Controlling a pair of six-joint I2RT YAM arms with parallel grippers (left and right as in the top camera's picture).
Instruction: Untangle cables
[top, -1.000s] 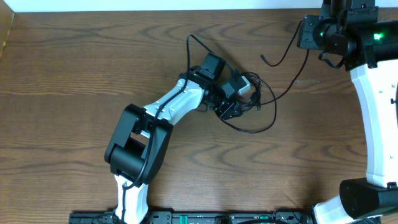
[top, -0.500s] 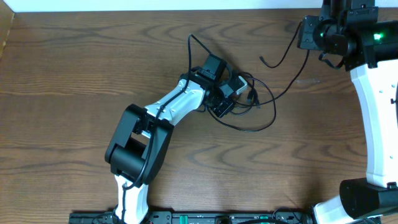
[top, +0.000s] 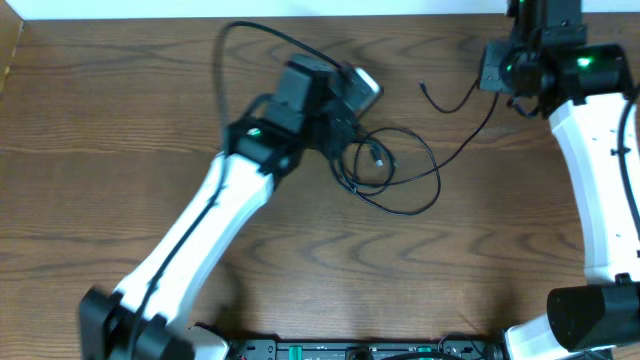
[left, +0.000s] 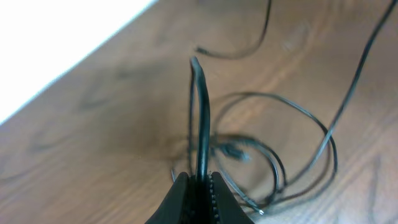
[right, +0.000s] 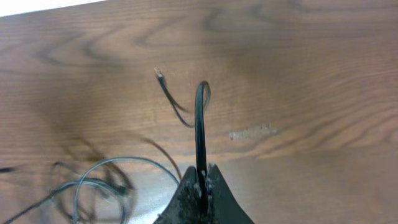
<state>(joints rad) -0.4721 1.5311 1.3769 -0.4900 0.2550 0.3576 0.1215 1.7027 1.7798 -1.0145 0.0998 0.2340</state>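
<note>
I am clenching my left fingers (left: 181, 198) on one black strand of the cables (left: 201, 124), which is standing up between them. I am pinching another black strand in my right fingers (right: 183, 198), over the far right of the tabletop (top: 100, 120). The rest is lying in loose loops on the wood between my arms, a plug end (top: 424, 88) lying free.
</note>
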